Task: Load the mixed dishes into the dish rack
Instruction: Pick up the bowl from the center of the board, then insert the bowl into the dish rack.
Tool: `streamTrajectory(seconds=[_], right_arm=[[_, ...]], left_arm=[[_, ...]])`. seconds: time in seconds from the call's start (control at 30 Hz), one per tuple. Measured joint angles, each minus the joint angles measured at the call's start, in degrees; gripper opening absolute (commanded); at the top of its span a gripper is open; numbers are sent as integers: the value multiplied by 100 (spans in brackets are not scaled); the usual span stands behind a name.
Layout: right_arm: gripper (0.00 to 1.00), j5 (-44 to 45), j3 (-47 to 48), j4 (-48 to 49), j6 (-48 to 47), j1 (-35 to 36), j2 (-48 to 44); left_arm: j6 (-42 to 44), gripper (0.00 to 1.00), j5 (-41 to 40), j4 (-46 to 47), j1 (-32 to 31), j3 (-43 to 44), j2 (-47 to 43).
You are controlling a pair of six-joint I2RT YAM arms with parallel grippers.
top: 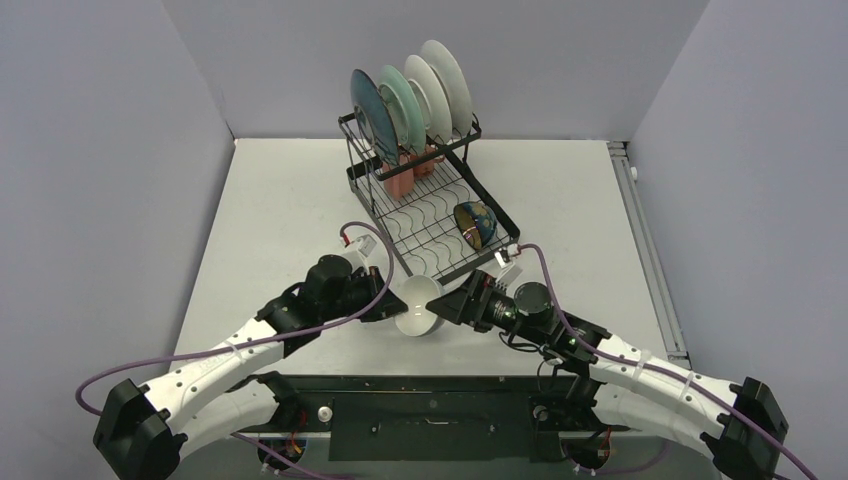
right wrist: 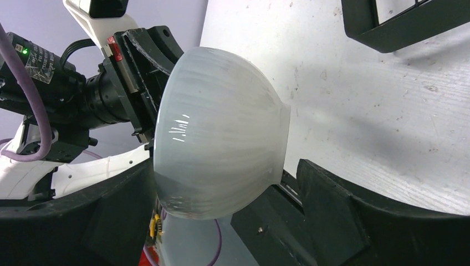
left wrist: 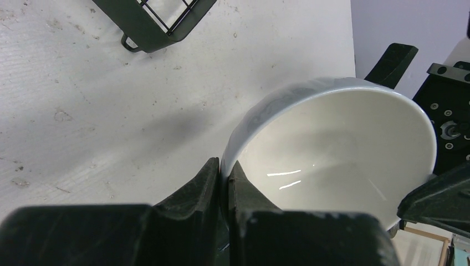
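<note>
The small white bowl (top: 418, 305) is up in the air over the bench (top: 280, 220). It hangs between your two arms, just in front of the near corner of the dish rack (top: 420, 238).

Your L pincer (left wrist: 223, 169) is shut tight on the bowl's rim, one finger inside & one outside. Your R pincer (top: 452, 304) is wide open w/ the bowl's round back sitting between its fingers. In the R wrist view one finger is right by the bowl wall and the other is apart from the little foot, so R has no hold yet.

This looks like a pass from L to R. To do it well:
- Don't open L till R has a firm squeeze.
- The bowl's side is round & shiny, so it can slip out. Push R in deeper so its fingers sit past the widest part, or pinch the rim like L does.
- Close R slow, w/ L held quiet.
- Then let L go & back it straight off the rim.

Which way it points: the bowl is tipped a bit toward your L arm. Its mouth faces mostly up & a bit toward your L arm, its foot faces mostly down. It's round, so no real long side. The line from foot to mouth runs mostly up, leaning to L.
</note>
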Motion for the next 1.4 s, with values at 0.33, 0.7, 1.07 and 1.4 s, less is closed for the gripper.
streamTrajectory(seconds=[0.33,0.7,1.07,1.4], right_arm=[[71,85,-271,601,435,83,50],[28,203,-424,811,588,153,50],[0,269,-396,754,621,160,146],[0,251,-76,299,385,-131,398]], left_arm=[[-59,0,96,13,7,-61,-31],[-83,0,136,7,13,-94,-31],[-118,39,197,98,26,-94,-26],[-85,50,271,98,151,-87,-2]])
